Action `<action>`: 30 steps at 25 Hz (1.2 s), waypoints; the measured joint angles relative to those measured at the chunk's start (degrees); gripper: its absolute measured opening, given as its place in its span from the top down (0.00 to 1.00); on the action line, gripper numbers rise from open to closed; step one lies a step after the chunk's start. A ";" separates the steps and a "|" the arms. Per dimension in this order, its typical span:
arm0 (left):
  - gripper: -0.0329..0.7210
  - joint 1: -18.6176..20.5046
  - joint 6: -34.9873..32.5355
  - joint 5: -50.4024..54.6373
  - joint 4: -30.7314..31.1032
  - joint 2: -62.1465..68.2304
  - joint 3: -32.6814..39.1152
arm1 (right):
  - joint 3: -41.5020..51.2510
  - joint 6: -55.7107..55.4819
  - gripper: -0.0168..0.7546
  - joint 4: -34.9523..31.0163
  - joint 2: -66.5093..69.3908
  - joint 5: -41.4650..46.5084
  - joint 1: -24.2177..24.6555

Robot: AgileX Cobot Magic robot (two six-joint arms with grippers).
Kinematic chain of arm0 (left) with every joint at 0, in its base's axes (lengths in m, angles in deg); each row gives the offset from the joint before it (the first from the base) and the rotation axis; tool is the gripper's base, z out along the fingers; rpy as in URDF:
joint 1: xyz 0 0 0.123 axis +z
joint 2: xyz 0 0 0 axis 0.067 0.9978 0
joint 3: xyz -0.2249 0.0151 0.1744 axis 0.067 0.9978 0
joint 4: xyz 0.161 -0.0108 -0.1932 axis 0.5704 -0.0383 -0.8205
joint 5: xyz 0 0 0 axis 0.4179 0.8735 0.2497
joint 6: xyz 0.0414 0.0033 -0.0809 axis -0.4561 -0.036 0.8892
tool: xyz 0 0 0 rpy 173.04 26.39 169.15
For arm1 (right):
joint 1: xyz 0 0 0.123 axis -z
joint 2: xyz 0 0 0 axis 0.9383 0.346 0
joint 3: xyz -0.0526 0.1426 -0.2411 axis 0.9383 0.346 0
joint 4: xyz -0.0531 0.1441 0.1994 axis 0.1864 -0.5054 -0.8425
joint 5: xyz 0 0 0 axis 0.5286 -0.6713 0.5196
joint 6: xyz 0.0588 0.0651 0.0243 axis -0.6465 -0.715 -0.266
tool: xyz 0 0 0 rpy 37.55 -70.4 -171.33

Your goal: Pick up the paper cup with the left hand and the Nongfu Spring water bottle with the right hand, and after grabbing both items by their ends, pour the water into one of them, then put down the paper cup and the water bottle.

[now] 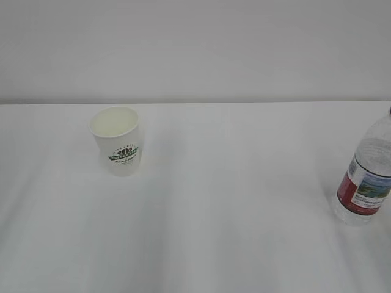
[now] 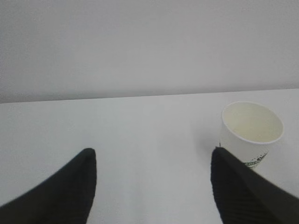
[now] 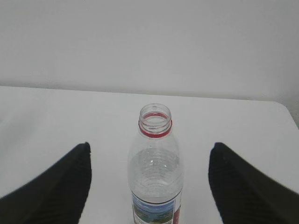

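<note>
— How is the scene framed from outside?
— The table point(image 1: 201, 232) is viewed from chest height at a slant; neither arm is caught.

— And the wrists?
— Each is aimed forward, low, past spread jaws. The paper cup point(image 2: 250, 130) is seen beyond the left jaws' right finger; the bottle point(image 3: 155, 172) is centred close between the right jaws. Both are shared with the outside view.

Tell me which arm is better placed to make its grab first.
Right, probably. The right gripper stands open with the water bottle centred between its fingers. The left gripper is open too, but the paper cup sits off beside its right finger, so it needs realigning.
</note>
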State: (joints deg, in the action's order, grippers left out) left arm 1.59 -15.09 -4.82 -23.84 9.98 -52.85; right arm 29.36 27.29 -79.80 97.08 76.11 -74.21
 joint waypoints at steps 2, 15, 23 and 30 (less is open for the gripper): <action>0.22 0.00 0.00 -1.87 0.00 0.00 0.69 | 0.00 0.00 0.22 0.00 2.45 -2.16 0.00; 0.22 0.00 0.00 -8.99 -0.36 8.71 2.07 | 4.42 0.11 0.22 -0.71 13.31 -20.27 0.00; 0.22 -0.60 4.56 -22.74 -1.63 19.80 6.15 | 7.19 -2.16 0.22 -0.91 13.31 -24.18 0.00; 0.27 -9.47 5.55 -32.53 -1.05 28.63 10.37 | 16.37 -6.92 0.22 -1.01 13.31 -32.48 0.00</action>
State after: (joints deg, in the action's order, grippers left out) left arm -7.88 -9.55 -37.35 -24.88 38.61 -42.48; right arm 45.73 20.37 -80.81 110.40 43.63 -74.21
